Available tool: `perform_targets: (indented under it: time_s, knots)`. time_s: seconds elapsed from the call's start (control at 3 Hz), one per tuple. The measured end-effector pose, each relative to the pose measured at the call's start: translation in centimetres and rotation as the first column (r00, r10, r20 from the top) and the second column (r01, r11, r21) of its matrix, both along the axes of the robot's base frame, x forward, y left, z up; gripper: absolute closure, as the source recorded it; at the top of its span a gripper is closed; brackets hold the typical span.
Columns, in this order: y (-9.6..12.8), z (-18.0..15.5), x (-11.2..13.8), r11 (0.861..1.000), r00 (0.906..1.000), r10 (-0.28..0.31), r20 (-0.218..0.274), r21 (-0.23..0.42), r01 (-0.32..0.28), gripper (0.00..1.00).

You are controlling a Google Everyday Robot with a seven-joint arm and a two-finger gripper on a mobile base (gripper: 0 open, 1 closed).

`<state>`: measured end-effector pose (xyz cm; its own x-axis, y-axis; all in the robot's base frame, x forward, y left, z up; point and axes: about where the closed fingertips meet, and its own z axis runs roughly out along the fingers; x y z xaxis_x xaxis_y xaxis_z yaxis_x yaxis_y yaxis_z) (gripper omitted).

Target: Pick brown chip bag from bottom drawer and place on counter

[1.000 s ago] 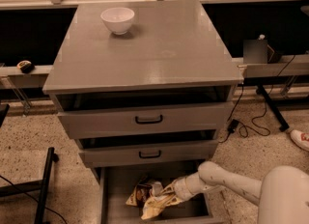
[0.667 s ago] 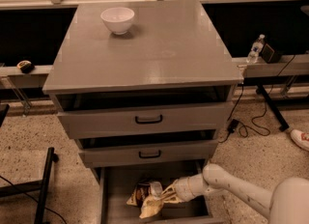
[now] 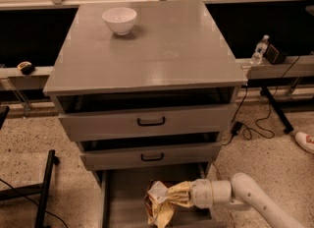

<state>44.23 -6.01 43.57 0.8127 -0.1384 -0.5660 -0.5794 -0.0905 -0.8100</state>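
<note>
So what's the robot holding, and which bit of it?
The gripper, down in the bottom drawer, looks to hold the brown chip bag, its jaws closed on the bag's right edge.

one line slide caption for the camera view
Gripper at the brown chip bag in the open bottom drawer, below a counter bearing a white bowl.

Wrinkly foil bag (image 3: 158, 203), pale yellow with brown patches and a white label, crumpled and standing on end in the pulled-out drawer (image 3: 125, 200), right of its middle. Pinched on its right side by the gripper (image 3: 172, 197), reaching in from the right. Shallow grey drawer, lowest of three. Glossy grey counter (image 3: 162, 50) above, flat, well apart from the bag.
</note>
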Motion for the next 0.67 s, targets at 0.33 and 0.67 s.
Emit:
perform_targets:
  time_s: [0.33,0.67]
  knots:
    - [0.0,8.3,-4.2,0.999,0.9902,0.037,0.135,0.013,-0.039,1.00]
    - [0.3,16.6,-6.9,0.999,0.9791,-0.002,0.203,-0.034,0.010,1.00]
